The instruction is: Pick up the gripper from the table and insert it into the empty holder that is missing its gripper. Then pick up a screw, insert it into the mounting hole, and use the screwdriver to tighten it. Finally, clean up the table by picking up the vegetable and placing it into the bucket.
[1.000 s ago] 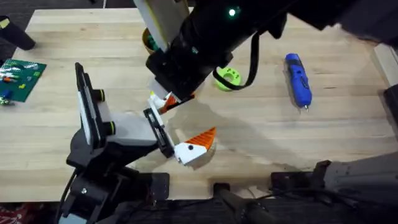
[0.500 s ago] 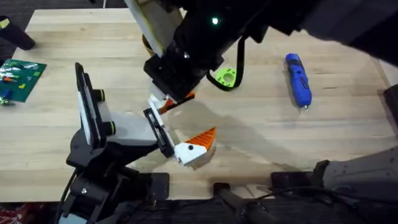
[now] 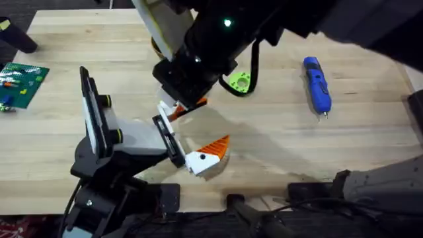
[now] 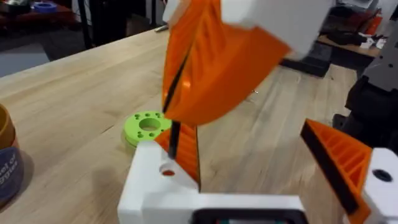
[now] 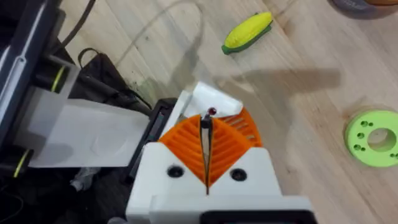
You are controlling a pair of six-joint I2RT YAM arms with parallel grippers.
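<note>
Even, bright overhead light; soft shadow on table [image 3: 277, 142] mid, under the right arm [image 3: 264, 26], which looms dark & blurred. Left wrist view: near orange pads [image 4: 211, 68] out of focus, bkgd dim.

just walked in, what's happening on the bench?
The right gripper is shut and hovers over the holder, near its black bracket. A small dark bit at its tips may be a screw, but I can't tell. One orange finger sits at the holder's front. The screwdriver lies untouched on the table. The corn is on the table too, not yet in the bucket.
</note>
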